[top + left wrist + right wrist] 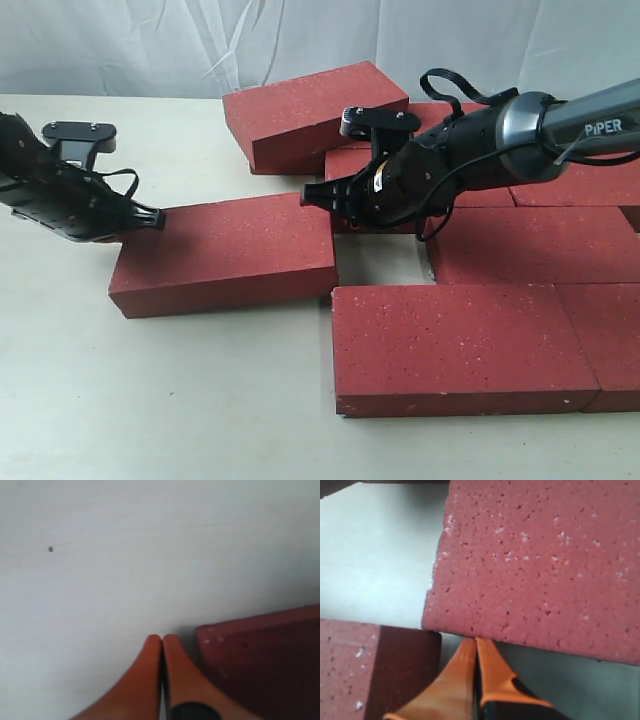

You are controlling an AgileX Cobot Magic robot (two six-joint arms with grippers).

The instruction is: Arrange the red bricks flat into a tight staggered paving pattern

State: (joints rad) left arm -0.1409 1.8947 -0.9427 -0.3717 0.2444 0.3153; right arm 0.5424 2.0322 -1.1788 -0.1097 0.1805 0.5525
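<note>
At ends of loose brick (225,250) | left claw (161,641) closed, empty, beside edge | right claw (475,642) closed, tips touching edge

The bricks (225,255) are showing a matte, gritty face, pitted with small holes and flecked with pale specks. The table (150,400) is looking smooth, matte and off-white. The fingers (455,685) are reading as smooth orange plastic or rubber with a faint sheen. The right arm (590,118) is gleaming like satin grey metal, and the backdrop (120,45) is showing as creased white cloth.
</note>
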